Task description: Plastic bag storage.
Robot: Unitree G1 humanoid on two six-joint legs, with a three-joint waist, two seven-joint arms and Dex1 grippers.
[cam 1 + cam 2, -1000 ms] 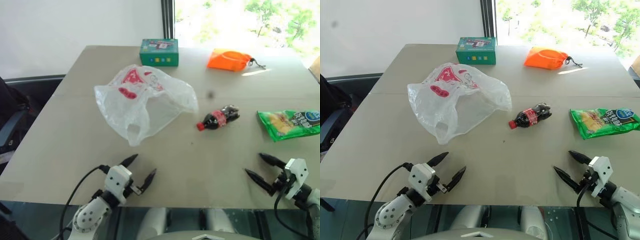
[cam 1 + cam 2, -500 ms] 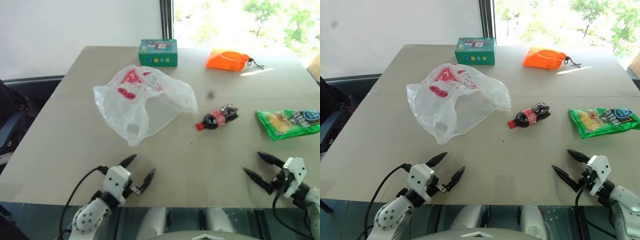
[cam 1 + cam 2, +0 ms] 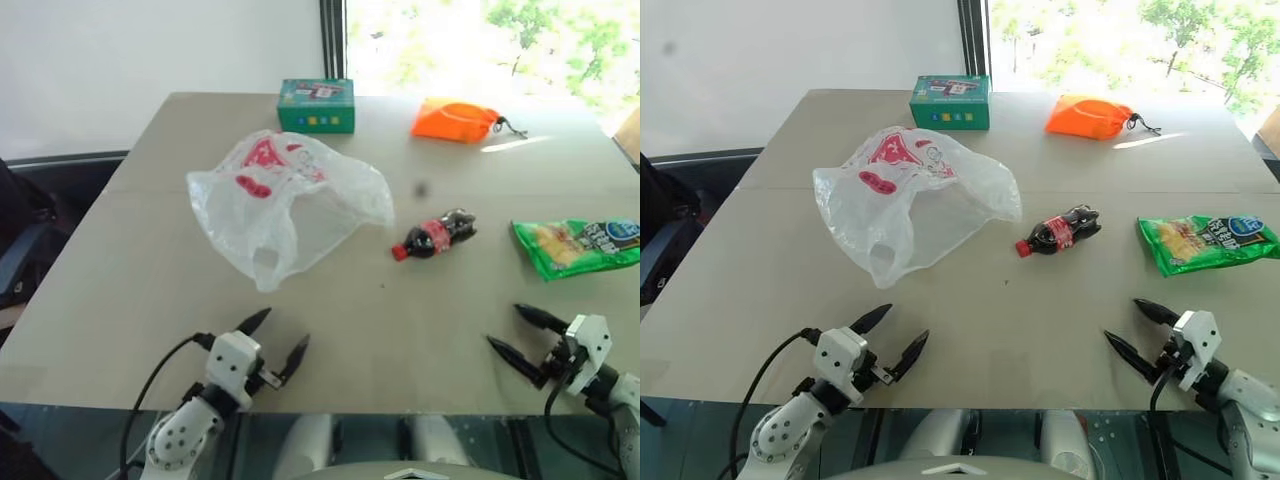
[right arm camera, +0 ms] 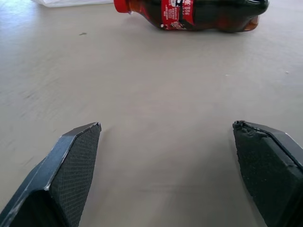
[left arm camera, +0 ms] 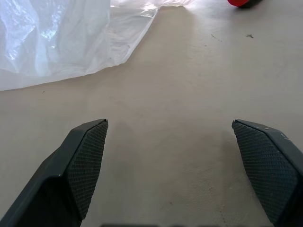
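Note:
The plastic bag [image 3: 282, 200] lies crumpled on the beige table [image 3: 150, 270], left of centre; it is translucent white with red print, one handle loop toward me. My left gripper [image 3: 278, 336] hovers open near the table's front edge, a short way in front of the bag, nothing between its fingers. In the left wrist view the bag's edge [image 5: 57, 42] lies beyond the open fingers. My right gripper [image 3: 515, 330] is open at the front right, empty, pointing toward the cola bottle.
A small cola bottle [image 3: 434, 236] lies right of the bag. A green snack packet [image 3: 578, 246] sits at the right edge. A green box [image 3: 317, 105] and an orange drawstring pouch [image 3: 458, 120] stand at the far side.

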